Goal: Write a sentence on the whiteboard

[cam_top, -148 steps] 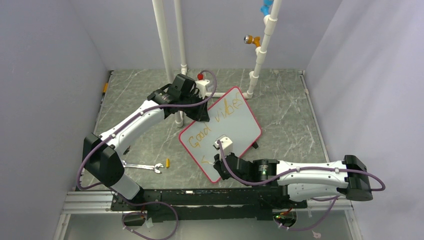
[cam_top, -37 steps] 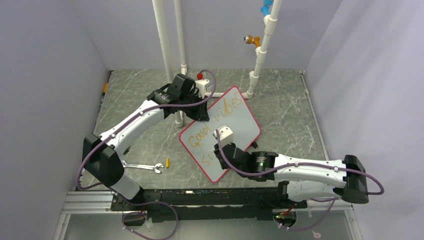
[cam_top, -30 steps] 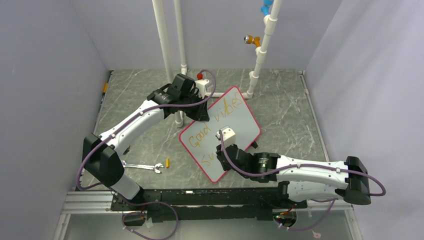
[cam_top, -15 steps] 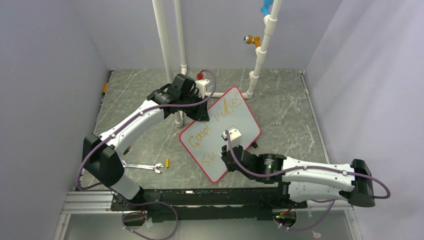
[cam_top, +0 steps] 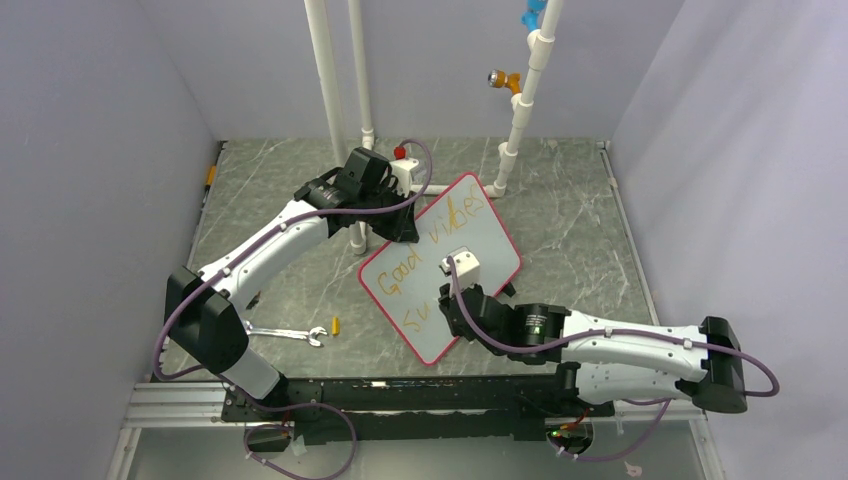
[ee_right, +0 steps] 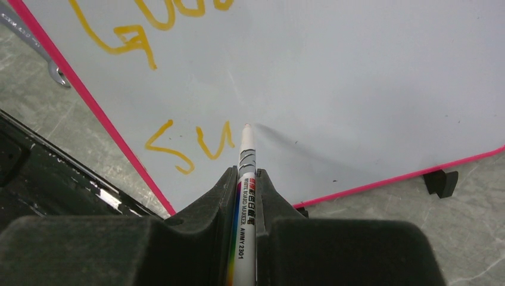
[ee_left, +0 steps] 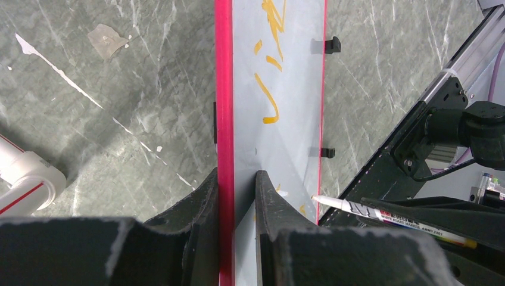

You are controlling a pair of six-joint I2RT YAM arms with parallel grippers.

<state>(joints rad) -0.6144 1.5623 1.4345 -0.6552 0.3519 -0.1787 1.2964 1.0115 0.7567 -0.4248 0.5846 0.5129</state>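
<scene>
writing the second line: marker tip on the board after "su"

item: whiteboard (cam_top: 490, 250). it lies at a slant mid-tabletop, between the two arms, standing on small black feet (ee_right: 439, 180). its red-pink rim is pinched on the far-left edge by the left fingers (ee_left: 202, 196), which are narrowed onto rim and board face to steady it.

item: sentence (cam_top: 410, 268). orange-yellow; the first line reads "good vibes", and the second line shows only "su" near the lower corner.

item: marker (ee_right: 245, 196). a white barrel clamped tight between the right fingers (ee_right: 220, 190), with the tip touching the board just right of the "u".

step in hand: judged to be the second line, early on, with much of the sentence not yet written.

next move calls for: a light, even press, the tip travelling right along the line's slant, and the left hold kept firm so the board does not skate on its feet.

nearby:
- wrench (cam_top: 285, 332) and a small orange piece (cam_top: 336, 325) on the tabletop (cam_top: 580, 210), left of the board and well apart from it.
- white pipes (cam_top: 325, 70) upright at the back.
- an orange valve (cam_top: 503, 80) on the right-hand pipe.

obstructions: none on the blank board face ahead of the tip. the lower rim lies near the writing line, leaving little margin below.
</scene>
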